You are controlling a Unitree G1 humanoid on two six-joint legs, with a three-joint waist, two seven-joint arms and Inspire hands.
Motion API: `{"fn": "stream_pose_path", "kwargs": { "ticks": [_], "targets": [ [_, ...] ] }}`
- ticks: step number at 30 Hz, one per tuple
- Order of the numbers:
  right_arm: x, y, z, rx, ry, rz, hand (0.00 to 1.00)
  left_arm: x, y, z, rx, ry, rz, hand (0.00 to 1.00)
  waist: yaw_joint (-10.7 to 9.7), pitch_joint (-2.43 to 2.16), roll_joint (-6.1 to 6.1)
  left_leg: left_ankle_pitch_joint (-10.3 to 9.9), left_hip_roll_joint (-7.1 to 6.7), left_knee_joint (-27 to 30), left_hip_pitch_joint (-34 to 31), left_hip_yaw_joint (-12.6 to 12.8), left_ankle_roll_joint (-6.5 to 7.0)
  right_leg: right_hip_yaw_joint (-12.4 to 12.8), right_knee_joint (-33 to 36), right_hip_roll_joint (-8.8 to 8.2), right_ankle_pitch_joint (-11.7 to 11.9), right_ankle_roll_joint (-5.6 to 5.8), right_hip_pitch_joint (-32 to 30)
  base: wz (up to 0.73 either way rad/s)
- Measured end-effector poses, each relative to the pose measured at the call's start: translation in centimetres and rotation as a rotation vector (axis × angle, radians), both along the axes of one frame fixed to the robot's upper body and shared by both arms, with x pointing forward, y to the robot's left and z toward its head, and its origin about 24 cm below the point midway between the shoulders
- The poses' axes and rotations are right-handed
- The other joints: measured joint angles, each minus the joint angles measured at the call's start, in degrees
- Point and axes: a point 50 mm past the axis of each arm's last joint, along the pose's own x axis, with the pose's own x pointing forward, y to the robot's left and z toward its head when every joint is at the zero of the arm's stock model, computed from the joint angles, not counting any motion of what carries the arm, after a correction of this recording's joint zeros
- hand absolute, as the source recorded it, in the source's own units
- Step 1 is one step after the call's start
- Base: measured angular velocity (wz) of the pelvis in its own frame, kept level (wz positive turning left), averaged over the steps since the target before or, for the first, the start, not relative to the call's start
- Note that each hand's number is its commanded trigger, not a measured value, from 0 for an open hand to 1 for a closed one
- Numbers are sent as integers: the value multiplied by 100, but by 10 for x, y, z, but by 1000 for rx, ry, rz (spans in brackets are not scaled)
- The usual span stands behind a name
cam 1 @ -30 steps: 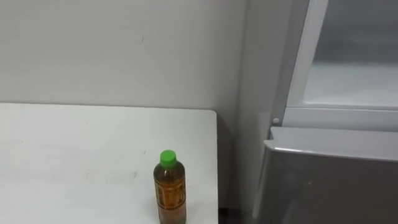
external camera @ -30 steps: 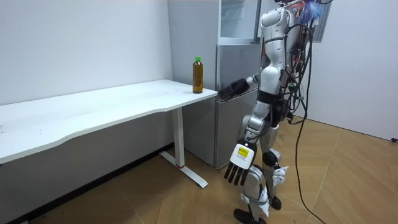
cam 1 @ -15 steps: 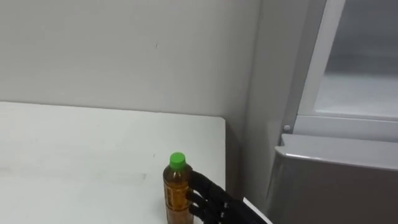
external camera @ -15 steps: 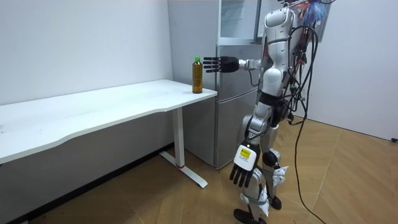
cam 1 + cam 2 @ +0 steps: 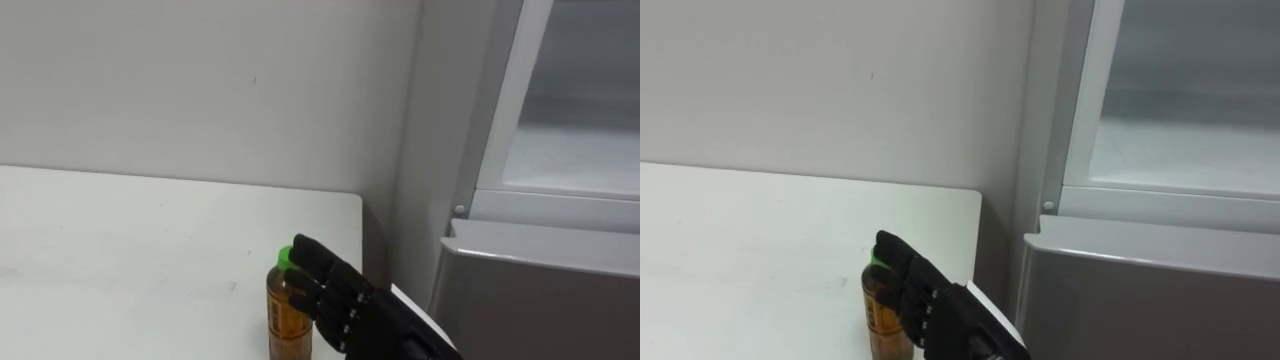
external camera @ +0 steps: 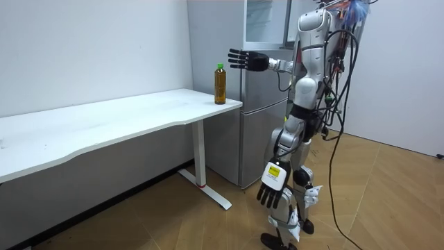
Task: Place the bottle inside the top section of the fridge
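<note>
Above the table (image 5: 150, 230), lower centre, the right hand (image 5: 335, 295) — fingers straight — hovers by the bottle (image 5: 282, 322); the left hand (image 6: 270, 194) hangs slack-fingered. This looks like the reaching step — next it must lower and grasp.

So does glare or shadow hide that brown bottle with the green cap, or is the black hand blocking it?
Left eye view: no glare on the brown plastic bottle with the green cap, but the open black right hand overlaps its cap and right side, and the picture's edge cuts off its base. Room view: evenly lit, bottle whole on the white table, hand apart from it.
</note>
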Motion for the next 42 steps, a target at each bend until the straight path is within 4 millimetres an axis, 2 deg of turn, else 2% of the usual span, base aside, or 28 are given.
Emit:
{"fn": "stream_pose_path", "kwargs": {
  "ticks": [5, 14, 20, 22, 25, 31, 38, 42],
  "targets": [
    [0, 0, 2, 1, -9, -1, 0, 1, 0, 0, -2, -4, -1, 0, -16, 4, -9, 0, -2, 3, -18, -27, -1, -1, 1, 1, 0, 0, -13, 0],
    [-2, -2, 20, 52, -72, -24, 0, 4, 0, 1, 0, -21, -6, 0, -34, 3, -80, 0, -11, -14, -27, -86, 0, -41, -6, 3, 0, 0, -3, 4],
    [6, -15, 24, 47, -78, -151, 0, 5, 1, 1, -2, -35, -9, 0, -15, 44, -101, -1, -11, 8, -11, -117, -1, -57, -6, 2, 0, 0, 32, 1],
    [7, -18, 25, 25, -87, -203, 0, 5, 1, 1, -2, -34, -7, 0, -38, 76, -73, -1, -11, 21, -17, -119, -1, -42, -6, 1, 0, 0, 33, 0],
    [9, -22, 24, -11, -89, -272, 0, 5, 2, 1, 1, -34, -7, 0, -37, 98, -36, -1, -9, 37, -40, -119, -1, -39, -5, 1, 0, 0, 17, 0],
    [15, -26, 26, -115, -129, -365, 0, 6, 2, 1, 9, -29, -47, 0, -16, 86, -32, 3, -8, 42, -102, -98, -2, -48, 1, 0, 1, -1, -45, 0],
    [27, -24, 34, -112, -149, -419, 0, 4, 3, 2, 22, -10, -87, 0, 10, 63, -67, 3, -20, 44, -115, -231, -2, -142, -4, -3, 1, -1, -9, 8],
    [29, -22, 29, -114, -127, -441, 0, 0, 2, 2, 21, 6, -84, 0, 13, 58, -75, 4, -22, 45, -102, -266, -3, -176, -14, -3, 1, -1, 22, 5]
  ]
}}
